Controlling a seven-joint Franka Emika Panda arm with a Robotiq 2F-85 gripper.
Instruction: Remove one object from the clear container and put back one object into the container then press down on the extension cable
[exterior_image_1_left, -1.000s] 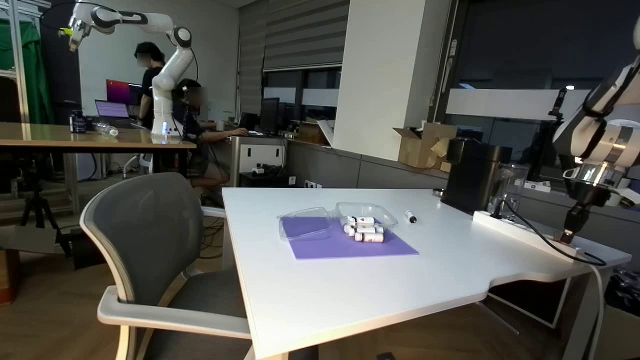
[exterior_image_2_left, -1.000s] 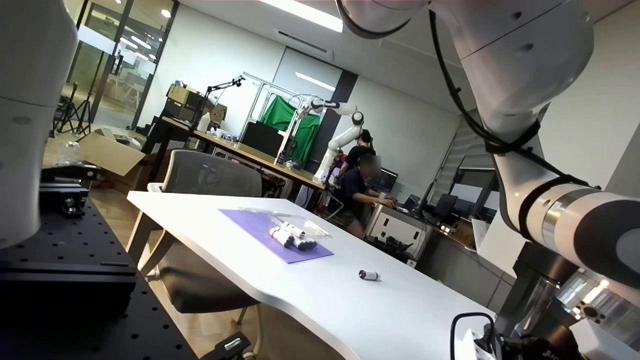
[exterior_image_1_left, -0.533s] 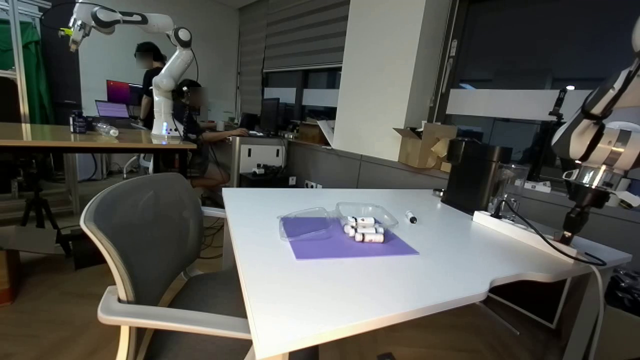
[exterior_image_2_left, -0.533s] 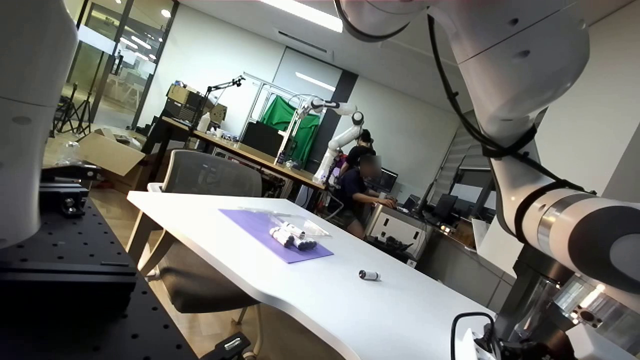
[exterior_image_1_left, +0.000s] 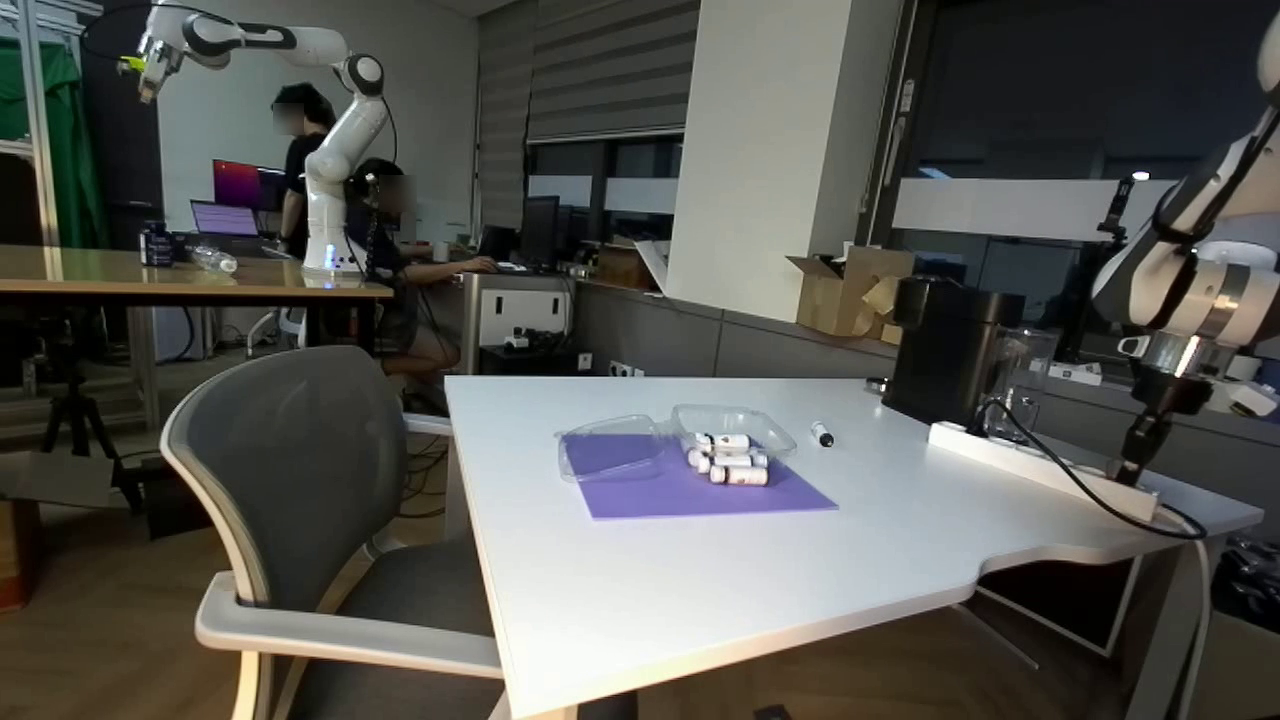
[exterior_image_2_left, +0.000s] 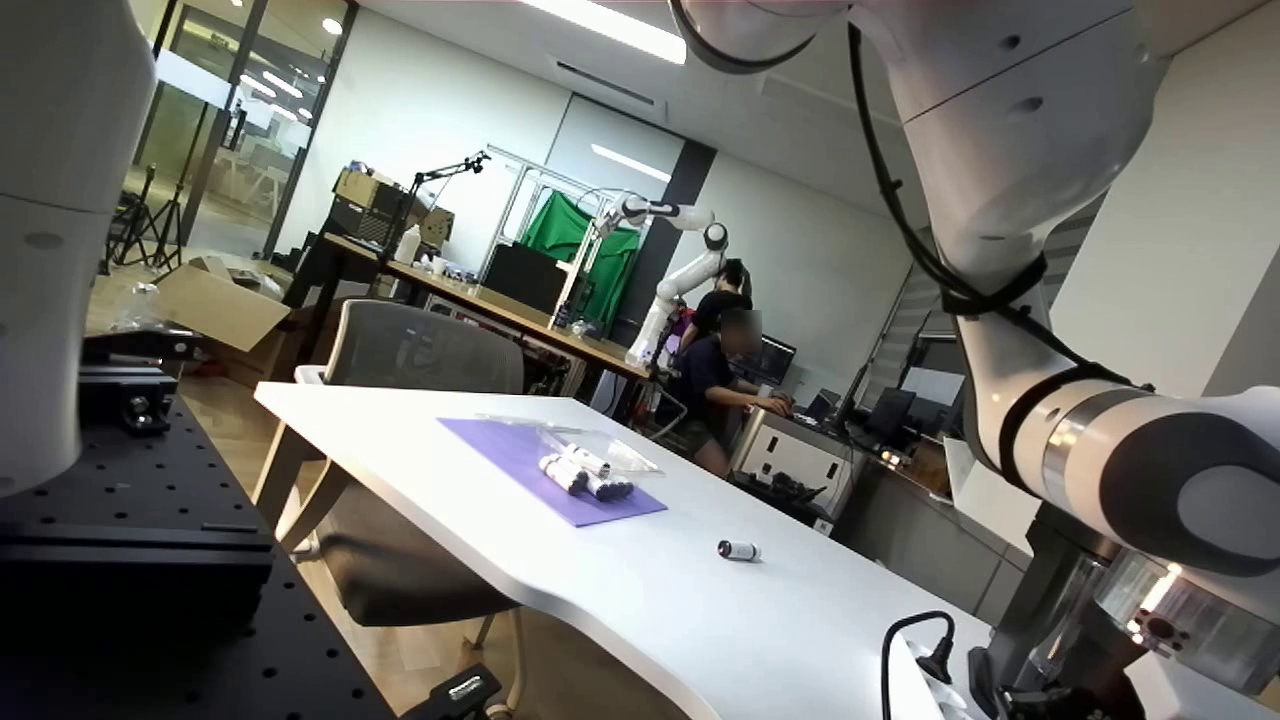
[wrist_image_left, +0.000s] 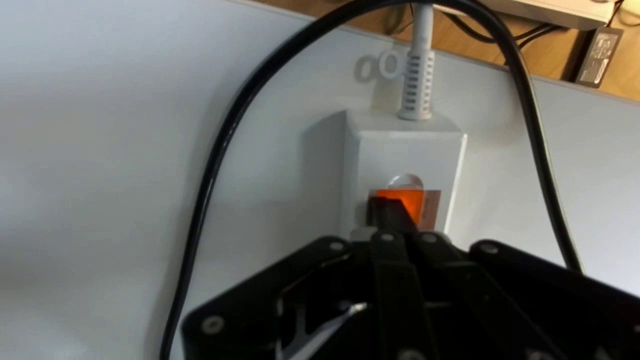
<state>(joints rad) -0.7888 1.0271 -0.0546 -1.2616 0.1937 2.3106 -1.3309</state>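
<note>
- Gripper (wrist_image_left: 395, 215) narrow, jaws together, nothing seen held — tip at the orange switch (wrist_image_left: 411, 200); contact hard to tell.
- Extension cable (wrist_image_left: 410, 157) lies on the desk (exterior_image_1_left: 640, 600), under the tip. Press straight down, gently, so it doesn't skid.
- Lift clear of the black cord (wrist_image_left: 201, 200) — snag risk.

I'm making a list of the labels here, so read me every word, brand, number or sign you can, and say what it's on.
No text can be read reliably.
White power strip, brownish patch beside the orange switch: too blurred.
Clustered white bottles: too small.
Lone bottle: too small.
Dark adapter past the tabletop: marked, but too blurred.
Black device, white label: too blurred.
Laptop screen: too blurred.
</note>
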